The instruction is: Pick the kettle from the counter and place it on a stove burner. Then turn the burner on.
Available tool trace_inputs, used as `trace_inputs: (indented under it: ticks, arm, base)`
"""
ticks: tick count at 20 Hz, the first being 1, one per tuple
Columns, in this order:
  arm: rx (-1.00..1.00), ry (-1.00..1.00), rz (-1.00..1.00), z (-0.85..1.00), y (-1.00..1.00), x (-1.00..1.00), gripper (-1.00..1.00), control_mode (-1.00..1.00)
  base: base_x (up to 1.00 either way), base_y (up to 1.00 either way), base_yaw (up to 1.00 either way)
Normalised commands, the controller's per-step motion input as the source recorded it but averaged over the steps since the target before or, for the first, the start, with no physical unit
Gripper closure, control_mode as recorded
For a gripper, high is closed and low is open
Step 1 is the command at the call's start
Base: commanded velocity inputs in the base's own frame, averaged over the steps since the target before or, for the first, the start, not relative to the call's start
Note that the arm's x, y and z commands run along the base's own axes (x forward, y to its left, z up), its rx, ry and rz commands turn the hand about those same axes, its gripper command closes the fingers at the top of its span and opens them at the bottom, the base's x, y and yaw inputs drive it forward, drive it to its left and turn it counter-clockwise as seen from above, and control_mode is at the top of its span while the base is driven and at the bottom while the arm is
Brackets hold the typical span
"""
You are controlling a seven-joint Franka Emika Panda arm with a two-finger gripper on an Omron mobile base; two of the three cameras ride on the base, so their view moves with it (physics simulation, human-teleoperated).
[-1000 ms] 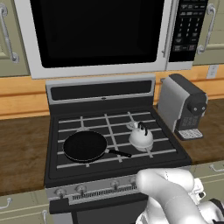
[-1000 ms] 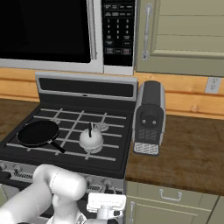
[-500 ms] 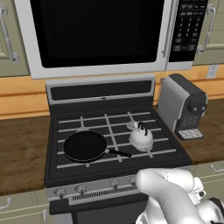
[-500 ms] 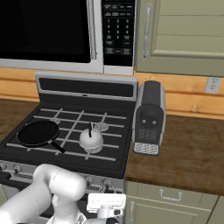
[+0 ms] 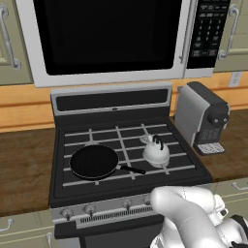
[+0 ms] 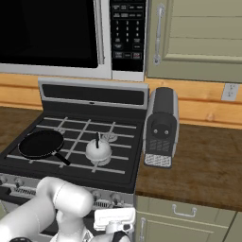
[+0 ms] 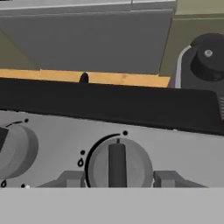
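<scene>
The small white-silver kettle point(image 5: 156, 152) point(image 6: 98, 150) stands upright on the stove's front right grate point(image 5: 180, 162), covering the burner beneath it. The dark-brown counter point(image 5: 24, 164) point(image 6: 203, 170) lies on both sides of the stove. My arm reaches down in front of the stove's control panel. In the hand view my gripper point(image 7: 118, 179) is shut on a round grey knob point(image 7: 117, 162), with one fingertip against each side of it. The knob's bar stands upright, pointing near a dot on the panel.
A black frying pan point(image 5: 94, 161) point(image 6: 41, 143) sits on the front left burner, handle toward the kettle. A grey-black coffee machine point(image 5: 201, 121) point(image 6: 161, 127) stands on the counter right of the stove. A microwave point(image 5: 106, 34) hangs above. Another knob point(image 7: 13, 151) is to the left.
</scene>
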Motion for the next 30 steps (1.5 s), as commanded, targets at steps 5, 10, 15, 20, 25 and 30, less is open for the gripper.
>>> trace_inputs:
  ticks: [5,10,15,20,25,30]
  arm:
    - [-0.31,-0.31,0.43,0.17,0.0,0.0,1.0,-1.0]
    - [-0.34,-0.4,0.5,0.1,-0.01,0.0,1.0,-1.0]
    - [-0.36,-0.44,0.6,0.11,-0.01,-0.06,1.0,-1.0]
    - [-0.37,-0.43,0.61,0.07,0.0,-0.05,1.0,-1.0]
    - [-0.38,-0.46,0.61,0.08,0.0,0.0,1.0,-1.0]
    - [-0.38,-0.52,0.63,0.06,0.0,-0.06,1.0,-1.0]
  base:
    - [0.0,0.0,0.0]
    - [0.0,0.0,0.0]
    - [0.0,0.0,0.0]
    - [0.0,0.0,0.0]
    - [0.0,0.0,0.0]
    - [0.0,0.0,0.0]
